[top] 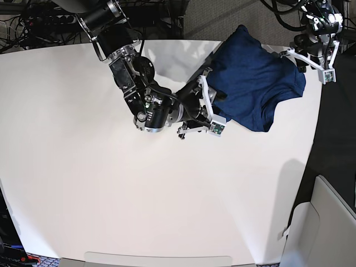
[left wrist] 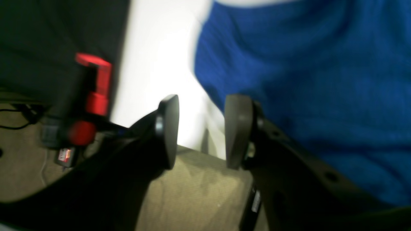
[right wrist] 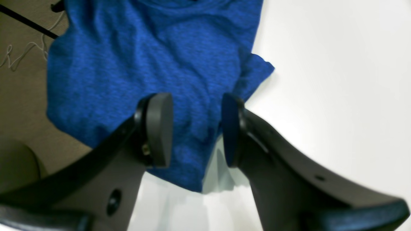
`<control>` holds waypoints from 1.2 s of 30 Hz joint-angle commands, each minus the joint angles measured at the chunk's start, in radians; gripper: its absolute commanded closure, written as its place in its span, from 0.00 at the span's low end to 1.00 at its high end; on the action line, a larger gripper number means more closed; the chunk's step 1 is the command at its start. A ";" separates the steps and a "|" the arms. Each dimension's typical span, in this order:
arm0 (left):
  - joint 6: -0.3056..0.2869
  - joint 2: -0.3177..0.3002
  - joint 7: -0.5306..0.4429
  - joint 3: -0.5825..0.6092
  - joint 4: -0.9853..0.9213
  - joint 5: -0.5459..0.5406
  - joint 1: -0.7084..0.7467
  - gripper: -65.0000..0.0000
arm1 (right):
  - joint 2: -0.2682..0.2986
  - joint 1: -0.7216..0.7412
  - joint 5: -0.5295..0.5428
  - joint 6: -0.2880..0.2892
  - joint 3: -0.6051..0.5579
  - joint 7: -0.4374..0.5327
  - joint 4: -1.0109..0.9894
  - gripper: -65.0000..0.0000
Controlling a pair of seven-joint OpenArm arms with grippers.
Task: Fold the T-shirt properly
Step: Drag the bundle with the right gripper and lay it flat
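The dark blue T-shirt point(top: 256, 83) lies bunched at the table's point(top: 111, 194) far right corner, one part reaching over the far edge. My right gripper point(top: 211, 103) is at the shirt's left edge. In the right wrist view this gripper point(right wrist: 194, 128) is open, its jaws hanging above the blue fabric point(right wrist: 144, 57) near its hem. My left gripper point(top: 306, 62) hovers at the shirt's right edge. In the blurred left wrist view the left gripper point(left wrist: 200, 131) is open with nothing between its pads, and the shirt point(left wrist: 305, 80) lies just to its right.
A red clamp point(left wrist: 96, 86) and cables sit beyond the table edge over the brown carpet point(left wrist: 199, 192). More cables point(top: 156, 14) run behind the table. A pale chair point(top: 328, 222) stands off the right edge. White tabletop point(right wrist: 337, 80) spreads beside the shirt.
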 commanded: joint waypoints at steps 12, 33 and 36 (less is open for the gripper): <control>-0.003 -0.002 0.002 0.294 -0.013 0.007 0.032 0.79 | 0.010 0.005 -0.002 0.006 0.165 0.139 -0.010 0.61; -0.002 0.036 -0.073 0.651 -0.253 0.009 -0.228 0.79 | 0.118 -0.061 0.165 0.006 0.364 0.039 0.080 0.61; 0.000 0.041 -0.093 0.689 -0.256 0.009 -0.246 0.79 | 0.122 -0.089 0.208 0.006 0.363 0.036 0.106 0.61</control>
